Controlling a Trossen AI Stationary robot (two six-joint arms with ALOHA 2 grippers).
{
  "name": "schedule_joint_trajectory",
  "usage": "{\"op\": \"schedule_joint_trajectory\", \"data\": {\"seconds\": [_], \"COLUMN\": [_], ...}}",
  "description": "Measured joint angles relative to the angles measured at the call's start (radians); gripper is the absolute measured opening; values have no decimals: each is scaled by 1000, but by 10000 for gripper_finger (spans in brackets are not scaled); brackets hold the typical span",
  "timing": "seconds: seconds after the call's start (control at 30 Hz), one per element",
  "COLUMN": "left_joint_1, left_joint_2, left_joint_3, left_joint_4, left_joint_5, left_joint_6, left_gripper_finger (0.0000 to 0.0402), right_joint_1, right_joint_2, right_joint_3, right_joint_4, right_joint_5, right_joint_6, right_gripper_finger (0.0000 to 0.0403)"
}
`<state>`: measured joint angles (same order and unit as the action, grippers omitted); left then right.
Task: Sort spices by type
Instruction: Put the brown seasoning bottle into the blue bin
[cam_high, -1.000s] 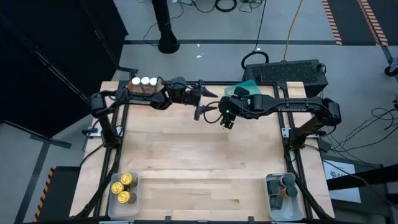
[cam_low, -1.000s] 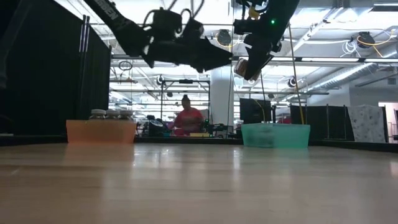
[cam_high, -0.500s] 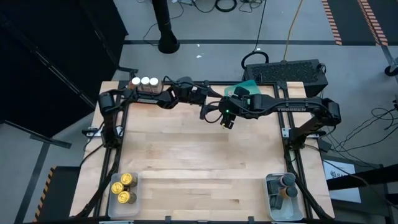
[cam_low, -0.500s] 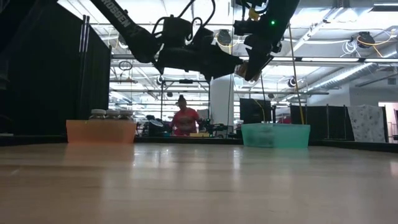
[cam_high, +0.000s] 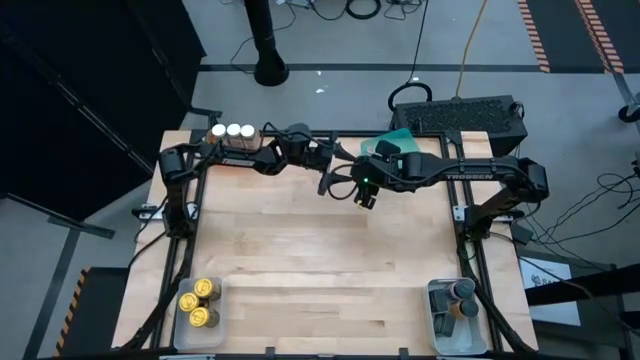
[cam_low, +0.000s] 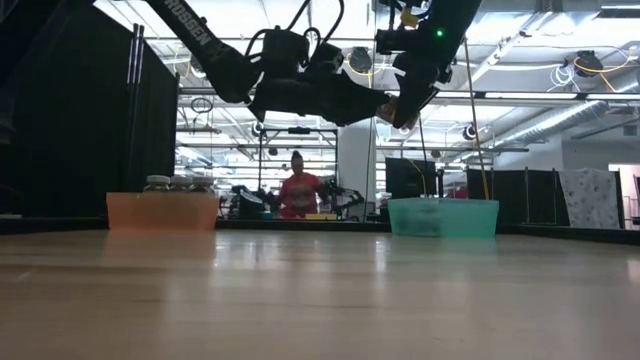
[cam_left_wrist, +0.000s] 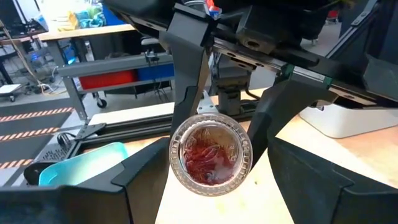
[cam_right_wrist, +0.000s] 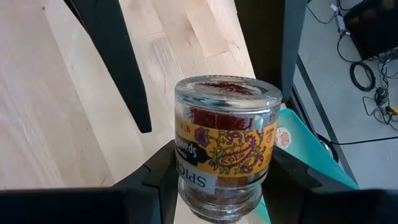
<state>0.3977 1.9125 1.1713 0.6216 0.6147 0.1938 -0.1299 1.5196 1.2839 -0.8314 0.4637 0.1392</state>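
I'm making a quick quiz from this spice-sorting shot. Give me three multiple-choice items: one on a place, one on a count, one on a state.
1. Where is the orange tray?
A. far left corner of the table
B. near right corner
C. table's middle

2. How many gold-lidded jars stand in the near left tray?
A. one
B. three
C. five

3. What is the right gripper doing?
A. resting empty on the table
B. holding a glass spice jar in the air
C. pushing a tray

Answers: 1 A, the high view shows it there; 2 B, three lids show; 3 B, its fingers clamp the jar above the table.
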Motion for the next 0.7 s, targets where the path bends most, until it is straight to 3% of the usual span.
{"op": "schedule_joint_trajectory", "data": {"seconds": [0.47, 0.7], "left_joint_1": [-4, -4], "left_joint_2": [-1, -3], "left_joint_3": [13, 14], "left_joint_4": [-24, -47], "left_joint_5": [5, 21], "left_joint_6": [58, 82], "left_gripper_finger": [268, 196], "right_joint_1": [-1, 0], "right_joint_2": [0, 0], "right_joint_3": [0, 0], "right_joint_4": [22, 22], "right_joint_5": [-2, -19], "right_joint_6": [-25, -33], "right_gripper_finger": [156, 156]}}
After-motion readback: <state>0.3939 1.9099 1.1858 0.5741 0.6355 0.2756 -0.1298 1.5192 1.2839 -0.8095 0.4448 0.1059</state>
